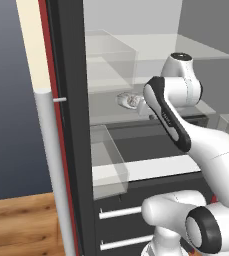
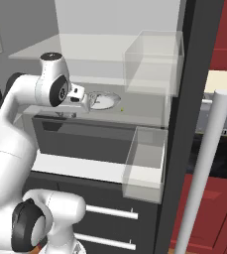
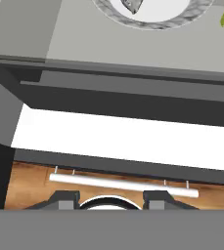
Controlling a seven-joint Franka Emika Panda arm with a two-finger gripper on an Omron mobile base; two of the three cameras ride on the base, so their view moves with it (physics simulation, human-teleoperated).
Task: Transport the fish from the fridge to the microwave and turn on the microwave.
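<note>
Hand view shows the fish point(image 3: 132, 5) lying on a plate point(image 3: 152, 22) on a fridge point(image 1: 76, 125) shelf, the jaws point(image 3: 111, 197) apart and empty, short of it.

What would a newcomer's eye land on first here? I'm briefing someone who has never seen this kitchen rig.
The white arm reaching into the open fridge, its gripper at a round plate on the middle glass shelf. The fish lies on that plate. Then the clear door bins and the fridge's long pale handle.
</note>
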